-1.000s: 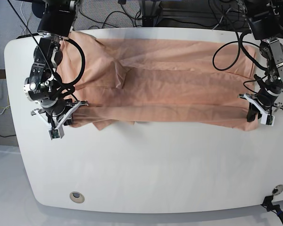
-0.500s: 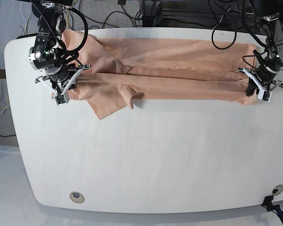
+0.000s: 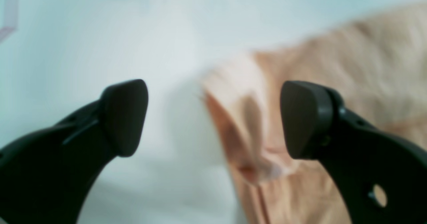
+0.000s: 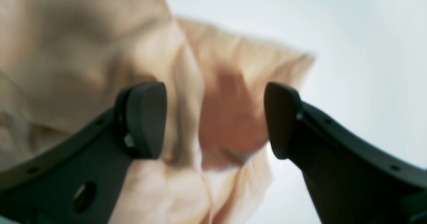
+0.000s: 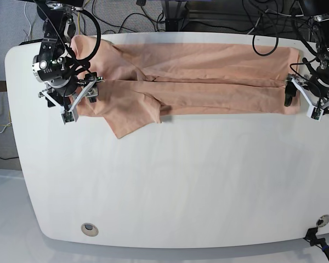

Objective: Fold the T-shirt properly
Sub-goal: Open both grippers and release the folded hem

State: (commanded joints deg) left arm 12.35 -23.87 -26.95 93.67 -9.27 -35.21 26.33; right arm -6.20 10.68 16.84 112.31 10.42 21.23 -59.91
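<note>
The shirt (image 5: 197,76) lies in a long band along the table's (image 5: 170,186) far edge, its near side laid over so two folded edges meet along the middle; one sleeve sticks out toward the near-left. Both grippers, left (image 5: 308,98) and right (image 5: 71,99), sit at the band's ends, jaws spread, holding nothing, seemingly having let go.

The T-shirt (image 5: 197,76) is lying along the table's (image 5: 170,186) back edge (both grippers are sitting at its ends); the front half is staying bare.
</note>
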